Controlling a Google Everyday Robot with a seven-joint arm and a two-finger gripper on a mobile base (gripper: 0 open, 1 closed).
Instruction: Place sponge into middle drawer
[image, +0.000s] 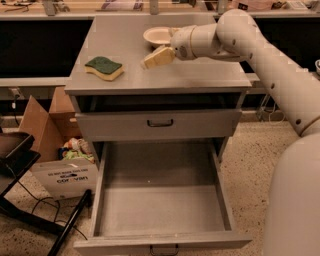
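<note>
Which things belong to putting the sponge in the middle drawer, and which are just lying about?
Job: yellow foam sponge with green scrub top; open grey metal middle drawer; claw over the grey cabinet top, apart from sponge.
Lying about: cream round bowl; brown cardboard box.

We are holding our gripper (150, 60) over the cabinet top (200, 75), just beside the bowl (156, 35), apart from the sponge (104, 67), which is lying near the top's left front edge. Below the shut upper drawer (200, 124), the middle drawer (160, 210) is standing pulled out.
</note>
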